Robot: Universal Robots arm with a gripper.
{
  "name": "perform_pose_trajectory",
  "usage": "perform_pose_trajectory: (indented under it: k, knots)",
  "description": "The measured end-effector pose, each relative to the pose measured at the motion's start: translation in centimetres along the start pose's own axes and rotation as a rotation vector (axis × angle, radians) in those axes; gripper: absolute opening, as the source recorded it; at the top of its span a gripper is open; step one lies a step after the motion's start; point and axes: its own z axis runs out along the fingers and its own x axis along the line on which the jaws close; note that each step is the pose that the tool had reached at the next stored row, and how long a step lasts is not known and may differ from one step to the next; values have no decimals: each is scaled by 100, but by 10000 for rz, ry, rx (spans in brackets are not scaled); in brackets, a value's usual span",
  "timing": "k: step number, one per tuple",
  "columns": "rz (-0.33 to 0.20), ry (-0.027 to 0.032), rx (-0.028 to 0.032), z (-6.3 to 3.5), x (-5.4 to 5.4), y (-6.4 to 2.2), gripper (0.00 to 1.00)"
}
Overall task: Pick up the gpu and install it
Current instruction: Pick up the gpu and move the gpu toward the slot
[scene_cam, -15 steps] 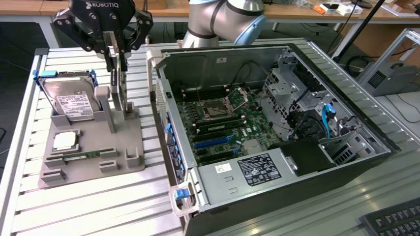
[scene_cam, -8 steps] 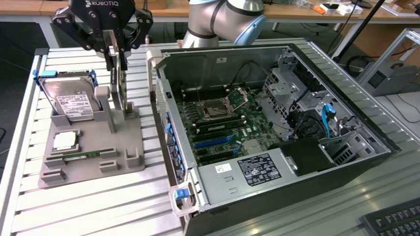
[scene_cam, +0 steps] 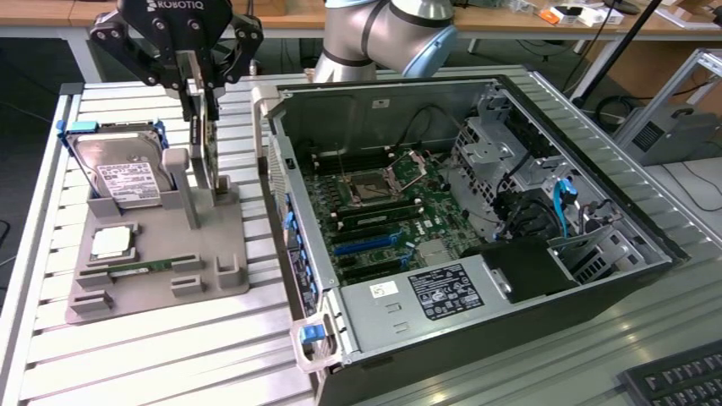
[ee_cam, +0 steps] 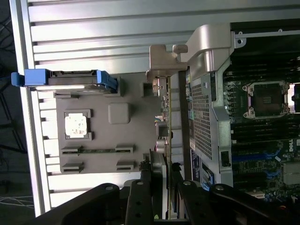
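Observation:
The gpu [scene_cam: 208, 144] stands on edge in a slot of the grey holder [scene_cam: 158, 279], at the exterior view's left beside the open computer case [scene_cam: 631, 254]. My gripper [scene_cam: 201, 89] hangs straight above it with a finger on each side of the card's upper edge, shut on it. In the wrist view the gpu [ee_cam: 163, 108] is a thin edge running away from my gripper [ee_cam: 161, 187], its black fingers [ee_cam: 145, 187] pressed against it. I cannot tell whether the card has risen out of its slot. Blue expansion slots [scene_cam: 367, 245] lie on the motherboard inside the case.
The holder also carries a silver hard drive [scene_cam: 124, 173] in a blue frame, a square processor [scene_cam: 113, 243] and a narrow RAM stick [scene_cam: 141, 269]. The case wall [ee_cam: 206, 93] stands close beside the card. A keyboard [scene_cam: 677, 381] sits at the exterior view's bottom right corner.

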Motion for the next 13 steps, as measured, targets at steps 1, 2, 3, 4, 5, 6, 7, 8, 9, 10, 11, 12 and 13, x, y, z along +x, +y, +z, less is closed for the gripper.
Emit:
perform_pose_trajectory:
  k: [1,2,3,4,5,6,7,8,9,10,11,12,13]
  knots:
    - [0,0,0,0,0,0,27]
    - [-1,1,0,0,-2,-1,27]
    - [-2,1,1,-1,-7,-2,27]
    - [-1,2,1,-1,-10,-2,27]
    - [0,1,1,0,-15,-3,27]
    - [0,1,1,0,-25,-3,27]
    - [0,0,1,1,-39,-3,27]
    - [0,0,0,1,-54,-3,27]
    - [0,0,-1,2,-66,-3,27]
    - [-1,0,-1,2,-77,-3,27]
    - [0,0,0,2,-87,-4,27]
    - [0,-1,0,3,-92,-5,27]
    - [0,0,0,3,-100,-6,27]
